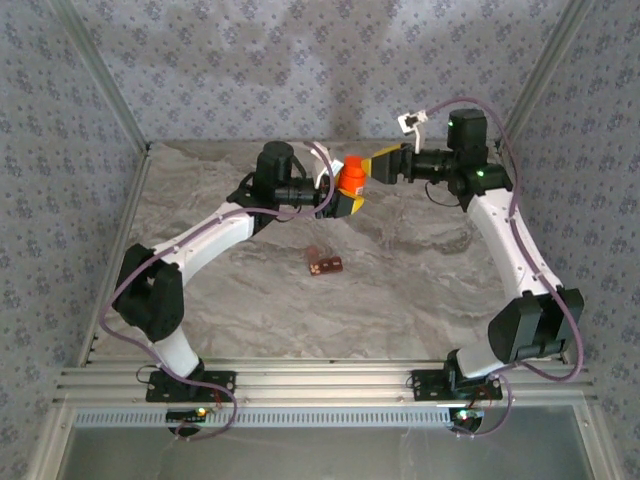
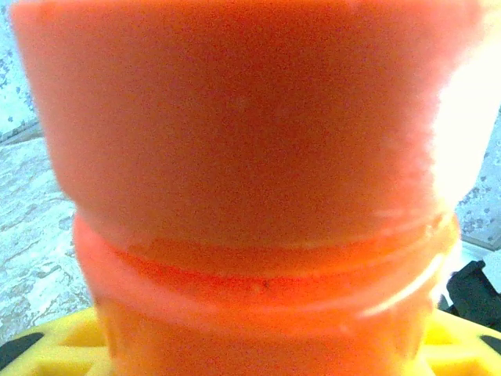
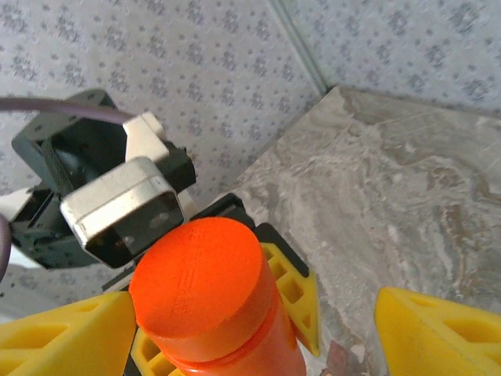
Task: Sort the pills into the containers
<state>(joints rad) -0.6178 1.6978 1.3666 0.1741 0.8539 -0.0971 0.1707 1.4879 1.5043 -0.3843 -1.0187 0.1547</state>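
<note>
Top external view gives me both arms meeting at the small orange cylindrical plastic bottle [image 1: 352, 178], so I describe all places from this bottle. My left arm goes from its base with the elbow pushed out to the left, and the forearm comes to the bottle from the left side. The left gripper [image 1: 346, 198] is clamped on the body of the bottle; in the right wrist view its yellow fingers [image 3: 291, 291] press on the two sides below the flat orange cap [image 3: 200, 274].

My right arm rises from its base and the wrist is turned to the left, so it comes to the bottle from the right side. The right gripper [image 1: 378, 166] stands spread wide, one yellow finger on each side of the cap, and it grips nothing.

The small flat reddish-brown strip of square cells [image 1: 325, 264] lies on the grey marble table [image 1: 420, 290], on the near side of the bottle and well apart from it.
</note>
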